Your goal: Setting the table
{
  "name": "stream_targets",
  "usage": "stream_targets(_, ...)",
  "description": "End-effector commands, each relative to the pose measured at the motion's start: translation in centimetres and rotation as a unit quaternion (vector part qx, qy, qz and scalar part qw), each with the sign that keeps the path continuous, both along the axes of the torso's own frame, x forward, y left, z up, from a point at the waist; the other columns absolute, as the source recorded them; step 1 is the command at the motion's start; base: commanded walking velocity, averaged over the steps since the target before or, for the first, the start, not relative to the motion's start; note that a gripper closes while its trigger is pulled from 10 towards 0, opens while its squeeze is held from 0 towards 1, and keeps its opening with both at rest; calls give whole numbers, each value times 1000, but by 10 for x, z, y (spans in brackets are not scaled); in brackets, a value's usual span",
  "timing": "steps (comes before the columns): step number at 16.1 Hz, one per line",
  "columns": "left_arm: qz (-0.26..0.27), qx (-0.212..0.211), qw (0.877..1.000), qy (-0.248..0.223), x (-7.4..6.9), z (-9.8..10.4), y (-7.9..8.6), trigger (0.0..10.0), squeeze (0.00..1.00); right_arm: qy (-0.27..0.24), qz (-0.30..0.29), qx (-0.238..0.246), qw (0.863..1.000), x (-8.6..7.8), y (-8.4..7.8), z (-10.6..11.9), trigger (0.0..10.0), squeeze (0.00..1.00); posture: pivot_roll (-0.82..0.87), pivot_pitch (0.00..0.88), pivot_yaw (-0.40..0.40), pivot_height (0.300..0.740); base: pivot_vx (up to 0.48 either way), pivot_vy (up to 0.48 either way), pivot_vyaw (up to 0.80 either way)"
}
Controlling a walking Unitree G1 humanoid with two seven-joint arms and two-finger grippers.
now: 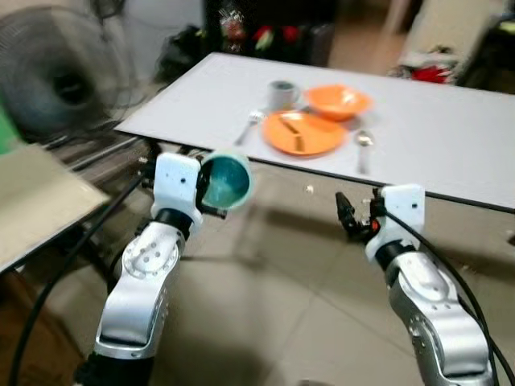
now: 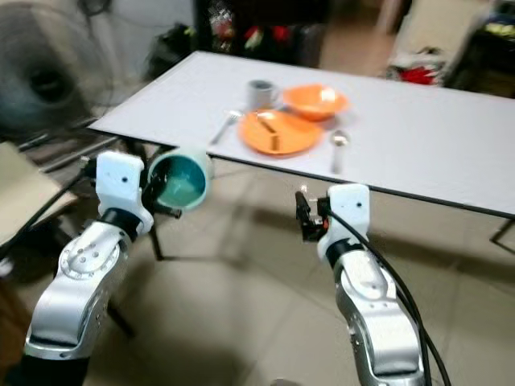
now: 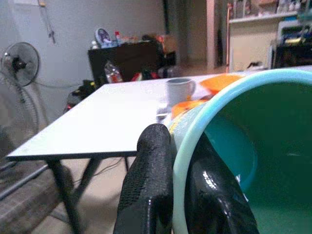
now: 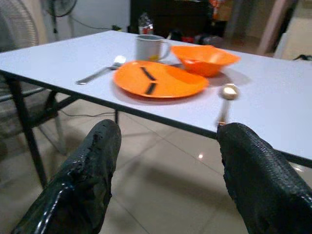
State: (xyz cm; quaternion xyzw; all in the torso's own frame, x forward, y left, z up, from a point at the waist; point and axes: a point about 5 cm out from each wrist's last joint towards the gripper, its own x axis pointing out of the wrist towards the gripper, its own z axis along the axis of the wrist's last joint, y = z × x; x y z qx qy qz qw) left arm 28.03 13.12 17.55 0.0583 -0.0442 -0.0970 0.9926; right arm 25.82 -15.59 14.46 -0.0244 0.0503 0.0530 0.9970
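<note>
From the left eye view, the left gripper [image 1: 211, 186] holds a teal bowl [image 1: 227, 181] by its rim, tipped on its side with the opening facing the camera, just short of the near edge of the white table [image 1: 451, 137]. On the table lie an orange plate [image 1: 303, 133], an orange bowl [image 1: 338, 101] touching its far side, a grey mug [image 1: 282, 94], a fork [image 1: 249, 126] left of the plate and a spoon [image 1: 363, 147] to its right. That looks like one finished place setting, so the teal bowl probably belongs to a second.

The right eye view shows the right gripper [image 2: 304, 215] below the table edge, carrying nothing.

In the left wrist view, two black fingers [image 3: 148, 187] pinch the bowl's pale rim, one outside and one inside; the gripper itself is held level, pointing forward, which would explain the tilt.

In the right wrist view, the right fingers [image 4: 80, 183] stand wide apart with floor between them, pointed at the plate, perhaps ready to steady or receive something.
</note>
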Motion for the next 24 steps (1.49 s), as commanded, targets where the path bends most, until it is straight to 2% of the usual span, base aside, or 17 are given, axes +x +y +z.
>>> stream_targets(1, -5, -12, 1000, -6, 0, 3, -1, 10000, 0, -12, -7, -6, 1000, 0, -4, 6, 10000, 0, -91, 0, 22, 740, 0, 0, -631)
stream_targets(4, -9, -13, 1000, -5, 2, 2, -1, 10000, 0, -16, -7, -9, 1000, 0, -6, 8, 10000, 0, -98, 0, 23, 740, 0, 0, 0)
stream_targets(6, -29, -37, 999, 0, -1, 0, -6, 10000, 0, -15, -11, -8, 1000, 1, -7, 8, 10000, 0, -104, 0, 21, 740, 126, 0, 0)
stream_targets(16, -58, -46, 997, 1, -2, -2, -17, 10000, 0, -14, -26, -4, 1000, -1, -14, 11, 10000, 0, -120, 0, 14, 740, 337, 0, -778)
stream_targets(24, -53, -41, 998, 2, 0, -3, -15, 10000, 0, -18, -25, -9, 999, 0, -14, 13, 10000, 0, -124, 0, 8, 740, 354, 0, -748)
